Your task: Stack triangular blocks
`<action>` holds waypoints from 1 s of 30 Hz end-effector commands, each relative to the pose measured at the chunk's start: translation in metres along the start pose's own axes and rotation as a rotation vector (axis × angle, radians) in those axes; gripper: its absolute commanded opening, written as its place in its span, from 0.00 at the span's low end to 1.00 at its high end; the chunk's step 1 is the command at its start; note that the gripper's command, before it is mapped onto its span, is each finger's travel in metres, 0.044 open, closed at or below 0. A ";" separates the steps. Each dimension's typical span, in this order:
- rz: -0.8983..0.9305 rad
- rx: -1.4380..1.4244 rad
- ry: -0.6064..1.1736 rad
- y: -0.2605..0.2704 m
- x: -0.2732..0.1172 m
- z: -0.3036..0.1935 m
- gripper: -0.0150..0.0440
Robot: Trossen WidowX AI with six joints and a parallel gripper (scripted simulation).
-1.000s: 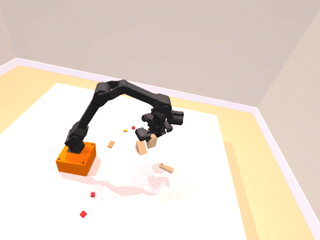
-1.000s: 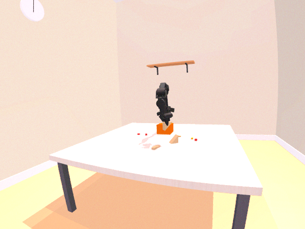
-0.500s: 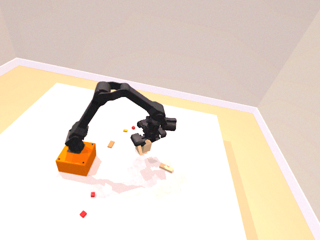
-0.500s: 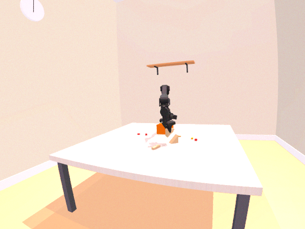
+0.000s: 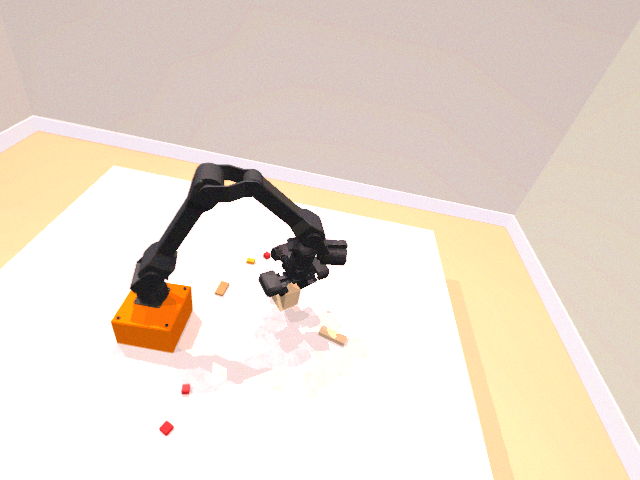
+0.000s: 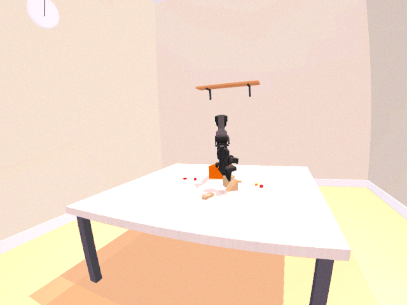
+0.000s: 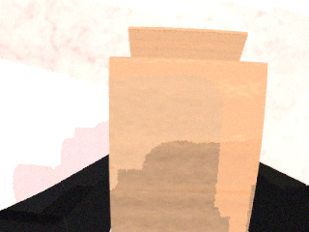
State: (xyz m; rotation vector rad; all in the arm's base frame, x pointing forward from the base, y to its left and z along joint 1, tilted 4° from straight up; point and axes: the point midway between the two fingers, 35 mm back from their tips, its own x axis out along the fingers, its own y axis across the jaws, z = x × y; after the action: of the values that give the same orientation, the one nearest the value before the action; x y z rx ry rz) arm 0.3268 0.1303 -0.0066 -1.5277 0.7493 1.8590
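Stands at the left of the top frame on an orange base [image 5: 144,334] [image 6: 214,171]. Shares the white table [image 5: 387,413] [image 6: 256,210] with two red cubes at lower left, the lower one [image 5: 166,428] [image 6: 184,178] left of the upper one [image 5: 186,389] [image 6: 194,178]. Arches rightward over a small tan slab [image 5: 222,289], a yellow piece [image 5: 250,260] [image 6: 255,183] and a red piece [image 5: 266,255] [image 6: 261,185], all near mid-frame. Ends around centre in a gripper [image 5: 286,290] [image 6: 228,177] [image 7: 178,164] closed on one triangular block [image 6: 226,181] [image 7: 188,121], large at the middle of the wrist frame. Has the other triangular block [image 6: 233,186] [image 7: 188,45] just beyond, at the upper centre there; overlaps it in the exterior frame, slope showing. Leaves unclear whether they touch. Lies well clear of a wooden strip [image 5: 332,335] [image 6: 207,196], right of centre in the top frame.
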 end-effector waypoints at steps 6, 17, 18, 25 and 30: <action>-0.002 0.003 -0.005 -0.001 0.002 0.002 0.25; -0.003 0.005 -0.008 -0.001 0.003 0.002 0.25; -0.003 0.005 -0.008 -0.001 0.003 0.002 0.25; -0.003 0.005 -0.008 -0.001 0.007 0.003 0.25; -0.003 0.005 -0.008 -0.001 0.011 0.004 0.25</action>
State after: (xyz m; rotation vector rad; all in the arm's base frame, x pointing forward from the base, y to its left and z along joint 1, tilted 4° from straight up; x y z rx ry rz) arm 0.3249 0.1339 -0.0130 -1.5250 0.7462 1.8566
